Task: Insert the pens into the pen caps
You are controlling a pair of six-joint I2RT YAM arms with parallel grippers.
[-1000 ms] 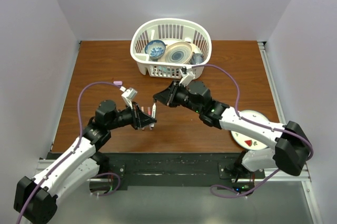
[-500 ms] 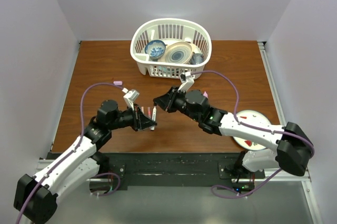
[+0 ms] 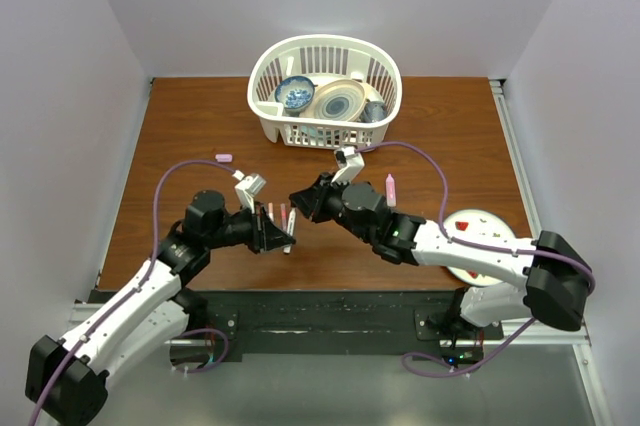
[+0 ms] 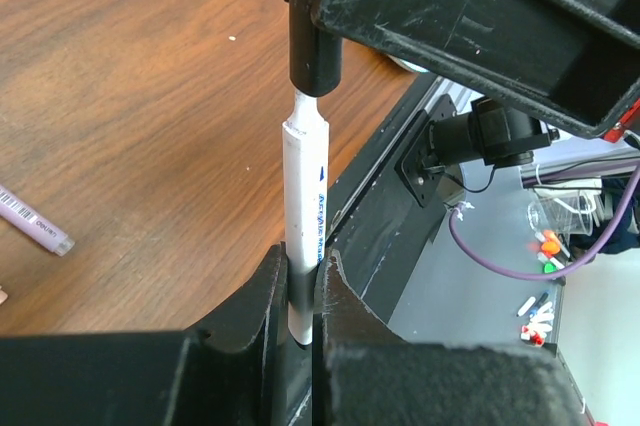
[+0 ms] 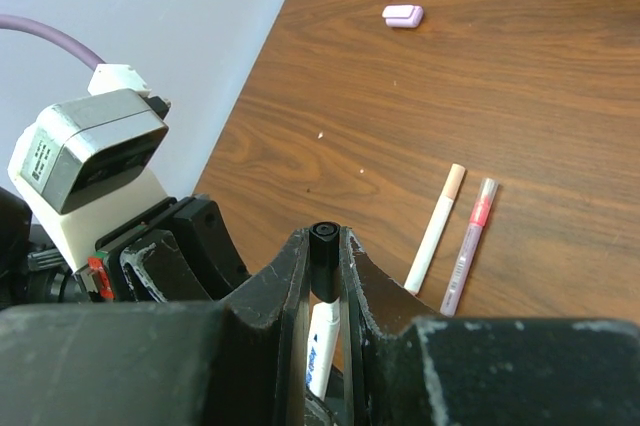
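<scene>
Gripping the white pen low on its barrel, my left gripper is pinching it narrowly between both fingers, and the barrel is sticking up crosswise to the fingers. Its long axis is running across the left wrist camera's view toward my right gripper, where the far end is meeting the black cap. The right fingers are clamping that cap from both sides, nearly closed on it. How deep the pen is sitting in the cap I cannot tell. Pen and cap are hanging above the wooden table between my two arms. A peach-ended pen and a pink pen are lying side by side on the wood, with a lilac cap lying farther off.
</scene>
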